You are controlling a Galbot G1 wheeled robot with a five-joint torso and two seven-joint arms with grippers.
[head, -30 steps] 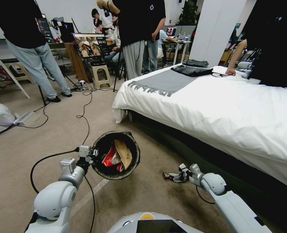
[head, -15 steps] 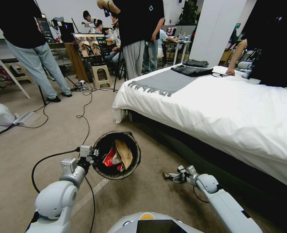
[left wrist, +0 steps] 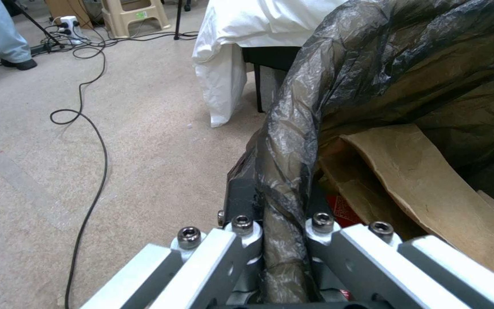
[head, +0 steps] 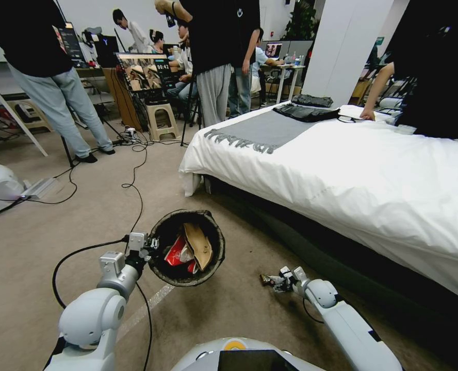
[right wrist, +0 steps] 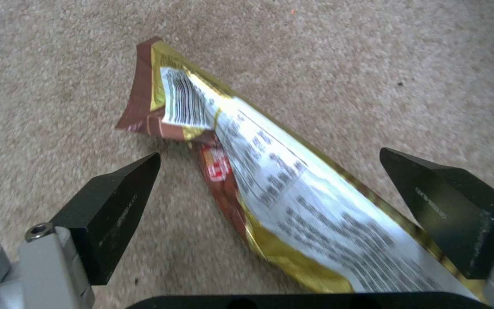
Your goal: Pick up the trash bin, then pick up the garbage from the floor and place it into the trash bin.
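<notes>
- Left gripper (head: 147,245) unchanged over the last second: jaws clamped on the rim of the trash bin (head: 187,247), pinching the dark liner fold (left wrist: 284,180). The bin hangs off the floor (head: 84,216), left of the bed (head: 342,175), mouth tipped toward the robot.
- Inside the bin: brown paper (head: 198,245) and a red wrapper (head: 176,253); some litter is already collected.
- Right gripper (head: 276,281) has come down close to the carpet, staying in roughly the same spot beside the bed.
- Its jaws stand wide apart, straddling a gold-and-white wrapper (right wrist: 270,184) lying flat on the carpet; no contact visible.
- Judged: grasp approach under way, not yet closed.
</notes>
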